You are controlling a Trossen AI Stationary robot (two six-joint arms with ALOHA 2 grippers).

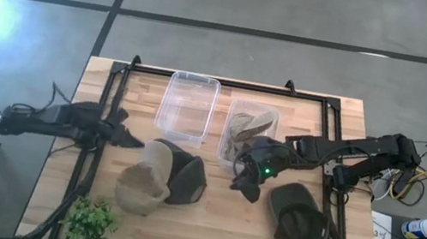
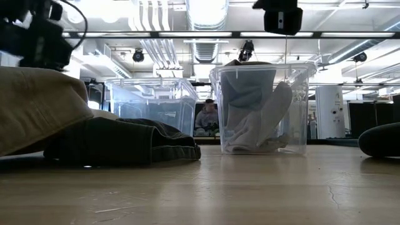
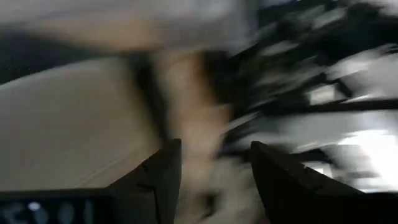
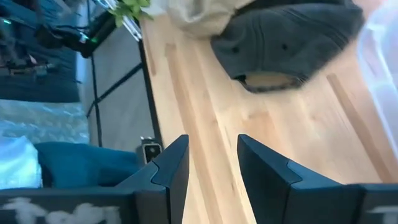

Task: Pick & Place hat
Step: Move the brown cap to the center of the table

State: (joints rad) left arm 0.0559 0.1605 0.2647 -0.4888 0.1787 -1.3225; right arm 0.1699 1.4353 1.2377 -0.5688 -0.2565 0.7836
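Note:
Three hats lie on the wooden table: a tan hat (image 1: 140, 184) (image 2: 31, 103), a dark grey cap (image 1: 185, 177) (image 4: 292, 37) (image 2: 125, 140) touching its right side, and a dark olive hat (image 1: 299, 221) (image 2: 382, 139) near the right edge. A fourth, pale hat (image 1: 246, 129) (image 2: 256, 119) sits inside the right clear bin (image 1: 228, 161). My left gripper (image 1: 138, 143) (image 3: 214, 177) is open, hovering just left of the tan hat. My right gripper (image 1: 247, 190) (image 4: 211, 168) is open, above bare table between the grey cap and the olive hat.
An empty clear bin (image 1: 189, 107) (image 2: 150, 103) stands left of the filled one, toward the far edge. A small green plant (image 1: 90, 221) sits at the near left corner. A black frame (image 1: 228, 81) borders the table. Bare wood (image 1: 230, 227) shows near the front middle.

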